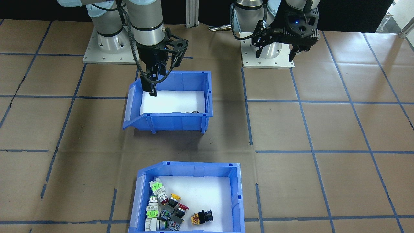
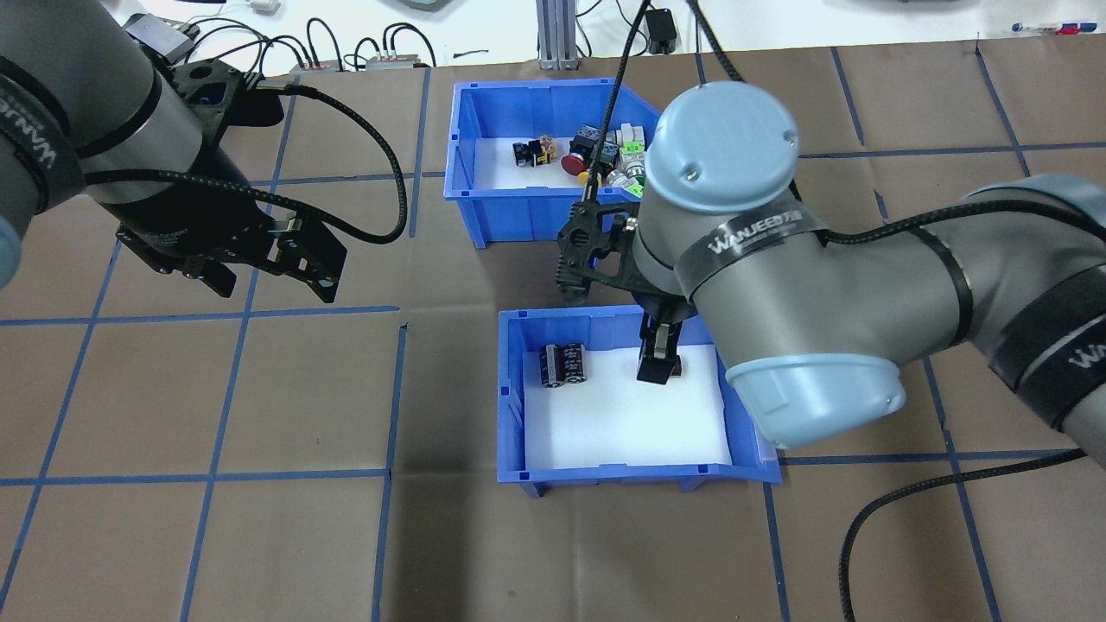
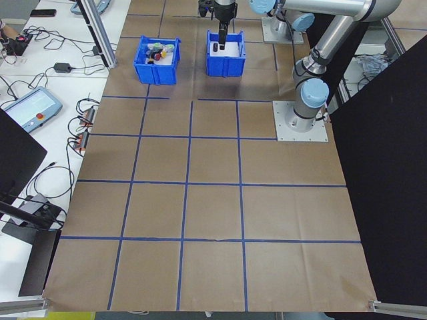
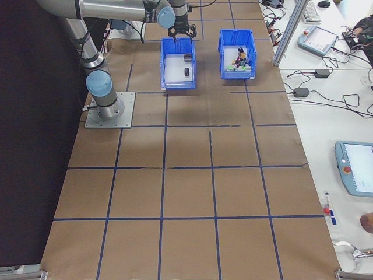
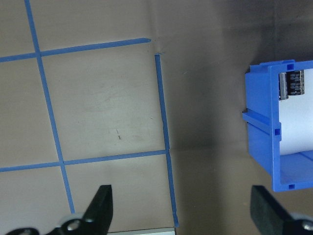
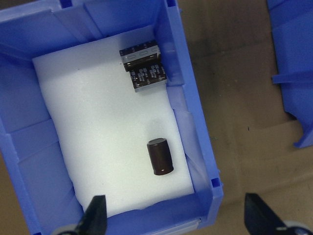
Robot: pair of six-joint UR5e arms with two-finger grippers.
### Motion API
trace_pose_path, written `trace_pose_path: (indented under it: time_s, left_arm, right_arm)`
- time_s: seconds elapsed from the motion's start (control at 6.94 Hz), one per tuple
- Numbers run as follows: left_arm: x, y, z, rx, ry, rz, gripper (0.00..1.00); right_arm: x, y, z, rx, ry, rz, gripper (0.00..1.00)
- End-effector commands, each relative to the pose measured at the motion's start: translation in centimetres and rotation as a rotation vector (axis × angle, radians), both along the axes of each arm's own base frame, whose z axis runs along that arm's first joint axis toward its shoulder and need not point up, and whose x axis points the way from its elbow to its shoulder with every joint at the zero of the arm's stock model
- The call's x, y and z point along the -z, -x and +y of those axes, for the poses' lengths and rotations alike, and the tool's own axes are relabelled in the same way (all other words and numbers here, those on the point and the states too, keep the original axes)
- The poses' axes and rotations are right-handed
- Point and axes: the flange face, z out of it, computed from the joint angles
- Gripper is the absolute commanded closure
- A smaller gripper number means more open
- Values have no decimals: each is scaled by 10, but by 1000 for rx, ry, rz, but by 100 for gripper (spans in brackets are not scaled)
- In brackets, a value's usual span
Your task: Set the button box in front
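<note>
Papered table (image 2: 259, 536), two blue bins (image 2: 639, 471)

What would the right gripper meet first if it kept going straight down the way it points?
Most likely the rim of the blue plastic bin with black cylinders: the open right gripper straddles that wall, one finger over the white foam floor, one outside. Depth is unclear.

A band on the right arm (image 2: 778, 259) reads "WANJEED"; the left arm's band (image 2: 26, 130) shows similar lettering.
</note>
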Motion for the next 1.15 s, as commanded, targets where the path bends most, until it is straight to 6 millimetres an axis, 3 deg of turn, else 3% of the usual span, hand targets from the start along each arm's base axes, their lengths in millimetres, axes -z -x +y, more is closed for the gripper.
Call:
trace_pose_path:
  time_s: [0.0,0.29,0.58,0.86,1.01]
  left_arm:
    - [-3,0,3,-1,8,-1,0]
    - [-3,0,3,-1,8,-1,0]
    - [-3,0,3,-1,7,-1,0]
    - [-2,0,2,-1,5,-1,0]
    - [-2,0,2,-1,5,-1,0]
  right_arm:
    - [-29,50,-38,158,46,-31,0]
    - [-60,124,-73,486,58,-57,0]
    - [-74,174,-90,881,82,-109,0]
    - [-71,174,-106,1230,60,-165,0]
    - [-75,162,-119,1275,43,-165,0]
